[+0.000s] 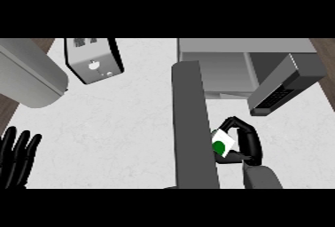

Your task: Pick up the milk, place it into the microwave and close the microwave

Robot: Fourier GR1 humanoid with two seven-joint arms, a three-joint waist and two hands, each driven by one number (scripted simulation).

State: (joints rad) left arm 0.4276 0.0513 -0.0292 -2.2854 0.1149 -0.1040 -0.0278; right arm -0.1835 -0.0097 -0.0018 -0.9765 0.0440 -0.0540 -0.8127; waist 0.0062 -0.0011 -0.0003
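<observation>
One grasp made: right hand point(248, 142) fingers clasp the milk point(222, 144) beside the open microwave door point(195, 124) for loading; left hand point(16, 157) rests open.

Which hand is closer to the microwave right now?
Right. The right hand, curled round the milk, is in front of the microwave, beside its open door. The left hand rests open at the lower left edge.

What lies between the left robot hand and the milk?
In the head view, from the left robot hand: bare white counter, then the microwave's open door, a long grey panel. The milk sits right of it, held in the right robot hand.
</observation>
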